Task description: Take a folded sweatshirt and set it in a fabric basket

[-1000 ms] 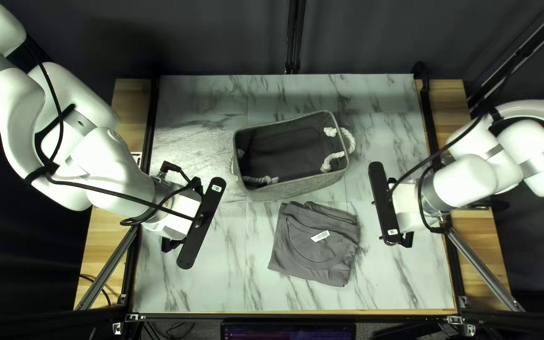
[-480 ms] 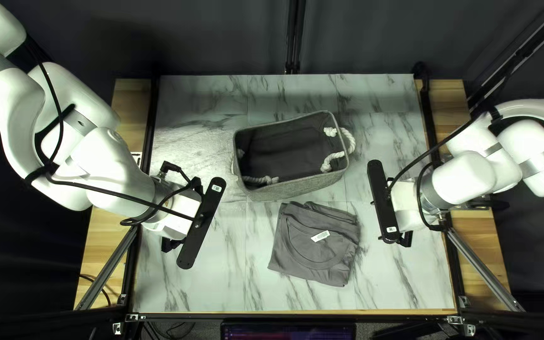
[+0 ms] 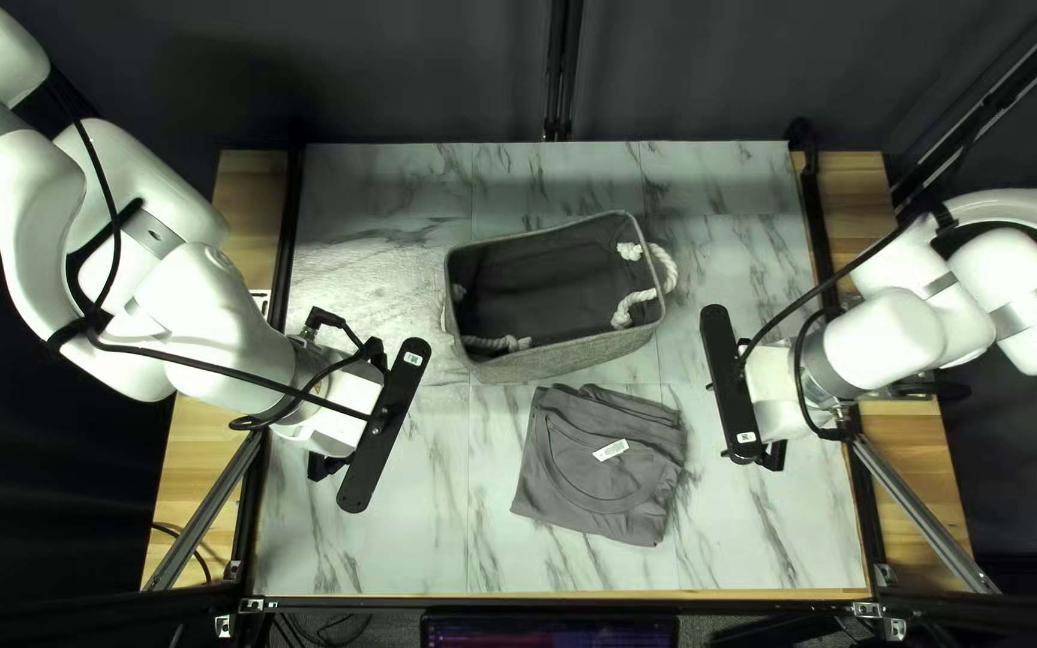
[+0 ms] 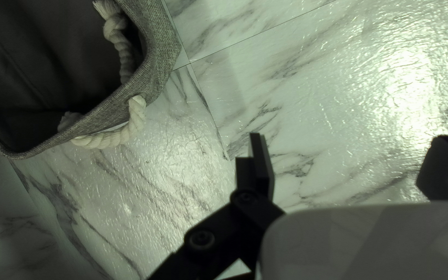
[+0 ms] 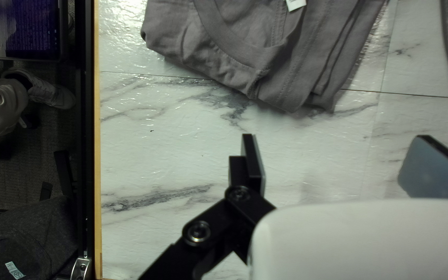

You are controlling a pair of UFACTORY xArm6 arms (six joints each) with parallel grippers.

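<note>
Sweatshirt (image 3: 567,474): folded on the worktop (image 3: 747,540), toward its near edge, probably for a short lift
Basket (image 3: 579,358): just beyond, mouth up to receive it
Right hand (image 5: 335,139): released, likely for gripping
Left hand (image 4: 349,137): released, perhaps for help

Dark curtain (image 3: 423,72) behind a marbled table (image 3: 381,180) with wooden side strips (image 3: 251,198), bright glare (image 4: 408,93) on its top

Fabric basket (image 3: 567,359)'s heathery grey, rope handles (image 3: 664,267) off-white, lining (image 3: 543,288) charcoal. Sweatshirt (image 3: 579,498) near it's plain grey, tabletop (image 3: 387,198) under it's white with grey marbling.
</note>
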